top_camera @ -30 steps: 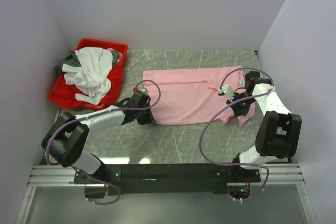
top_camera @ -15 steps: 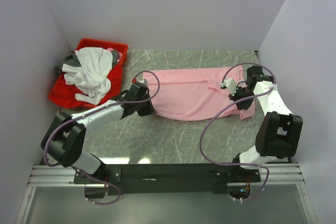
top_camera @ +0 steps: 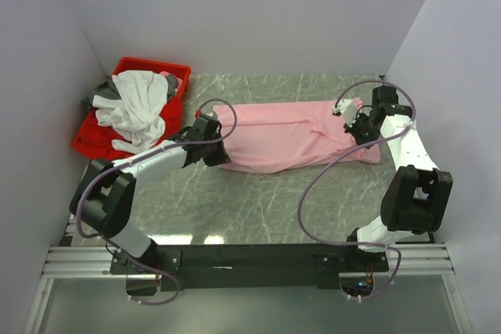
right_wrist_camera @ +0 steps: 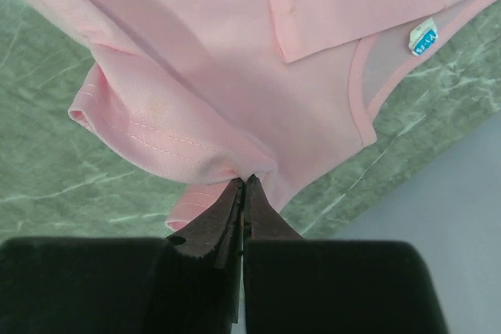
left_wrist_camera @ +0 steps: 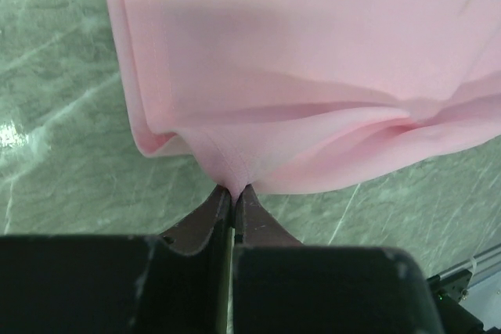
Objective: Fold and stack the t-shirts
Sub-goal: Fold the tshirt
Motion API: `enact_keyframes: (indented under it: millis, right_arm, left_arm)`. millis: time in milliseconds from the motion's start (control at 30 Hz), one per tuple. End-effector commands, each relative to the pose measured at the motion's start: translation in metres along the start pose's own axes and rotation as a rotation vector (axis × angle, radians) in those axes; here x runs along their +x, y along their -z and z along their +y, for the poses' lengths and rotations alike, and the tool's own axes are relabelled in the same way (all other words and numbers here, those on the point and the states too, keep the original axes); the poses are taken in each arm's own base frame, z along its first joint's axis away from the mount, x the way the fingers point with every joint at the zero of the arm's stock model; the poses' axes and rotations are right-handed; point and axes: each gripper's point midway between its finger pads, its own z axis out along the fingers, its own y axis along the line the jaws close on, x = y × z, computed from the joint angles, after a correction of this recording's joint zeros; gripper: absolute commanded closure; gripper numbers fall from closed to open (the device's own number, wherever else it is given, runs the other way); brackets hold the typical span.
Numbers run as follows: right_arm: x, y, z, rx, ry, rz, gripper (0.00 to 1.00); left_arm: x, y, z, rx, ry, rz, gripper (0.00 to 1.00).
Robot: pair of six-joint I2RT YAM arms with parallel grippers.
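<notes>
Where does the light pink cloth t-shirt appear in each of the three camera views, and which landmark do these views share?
Top external: the light pink cloth t-shirt lies stretched across the middle of the picture.
Left wrist: it fills the upper part, its edge pinched by the left end effector.
Right wrist: it fills the upper part, pinched by the right end effector.
Shared landmark: the green marbled tabletop beneath it.

A grey-green marble-patterned tabletop [top_camera: 258,209] fills the centre. Plain pale walls enclose it: a side wall [top_camera: 39,76] at 9 o'clock, back wall [top_camera: 250,13] at 12, other side wall [top_camera: 462,76] at 3. An aluminium rail [top_camera: 78,262] edges 6 o'clock. The light is soft and even.
</notes>
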Motion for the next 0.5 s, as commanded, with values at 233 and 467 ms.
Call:
enact_keyframes:
  millis: [233,467]
  right_arm:
    - [-0.018,-0.006,-0.039,0.1,-0.033,-0.038,1.0]
    - [-0.022,-0.01,-0.051,0.134,-0.051,-0.049,1.0]
  left_arm:
    - [-0.03,-0.001,-0.015,-0.017,-0.003,-0.042,0.99]
    - [-0.04,-0.009,-0.01,-0.05,0.042,-0.052,0.99]
